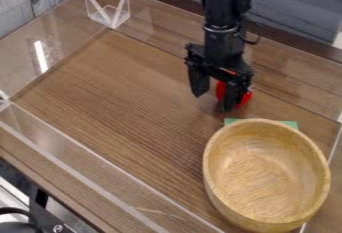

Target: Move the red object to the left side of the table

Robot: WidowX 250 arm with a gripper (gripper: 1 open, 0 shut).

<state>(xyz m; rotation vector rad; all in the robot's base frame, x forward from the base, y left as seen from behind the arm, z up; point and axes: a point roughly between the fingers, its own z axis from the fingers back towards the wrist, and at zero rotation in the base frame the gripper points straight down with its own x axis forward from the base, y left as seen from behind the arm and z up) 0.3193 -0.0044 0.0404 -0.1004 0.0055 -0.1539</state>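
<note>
Camera view, read from the left: a low clear acrylic wall (pixel 54 142) bordered the surface (pixel 120 87) on that side, and the whole left half of the brown wood grain lay bare, which gave plenty of open room for a carry in that direction. A small clear stand (pixel 107 10) sat at the far left corner, well apart from everything else. Right of centre, the claw (pixel 219 87) pointed straight down with its jaws spread, released and gripping nothing. The red object (pixel 237 96) sat on the surface beneath the claw, between its spread fingers, partly hidden behind the right finger; whether they touched could not be told. It rested right of the midline, so by my reading the task was not yet met. Nearer and further right, a light wooden bowl (pixel 266 175) stood upright, with a green patch (pixel 274 124) at its far rim. The bowl crowded the red object's near side, so a leftward path looked the clearest way out.
</note>
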